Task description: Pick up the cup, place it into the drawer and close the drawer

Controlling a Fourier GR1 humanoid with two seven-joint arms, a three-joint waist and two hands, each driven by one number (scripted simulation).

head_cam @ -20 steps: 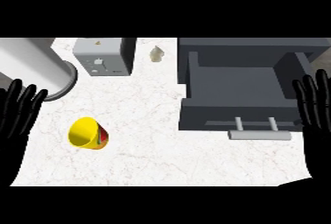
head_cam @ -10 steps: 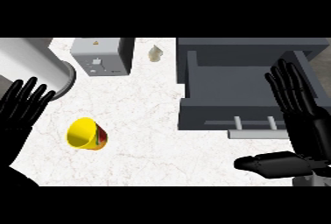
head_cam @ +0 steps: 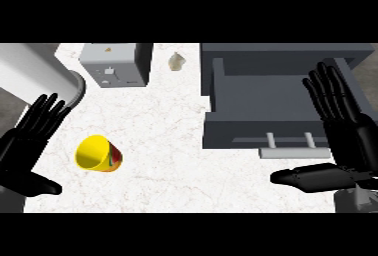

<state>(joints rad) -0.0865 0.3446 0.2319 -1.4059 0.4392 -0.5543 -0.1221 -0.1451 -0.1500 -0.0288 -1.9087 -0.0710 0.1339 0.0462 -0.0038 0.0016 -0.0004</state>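
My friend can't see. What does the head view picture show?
A yellow cup lies on its side on a white counter, left of an open grey drawer. The black left hand and right hand are open at the sides. A toaster sits behind.

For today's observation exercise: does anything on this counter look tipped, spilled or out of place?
The yellow cup lies on its side at the left of the counter, not upright. Nothing shows spilled. The drawer stands open, which suits the task.

Yellow cup lies tipped on its side, counter's left; grey drawer open at right, nothing inside.
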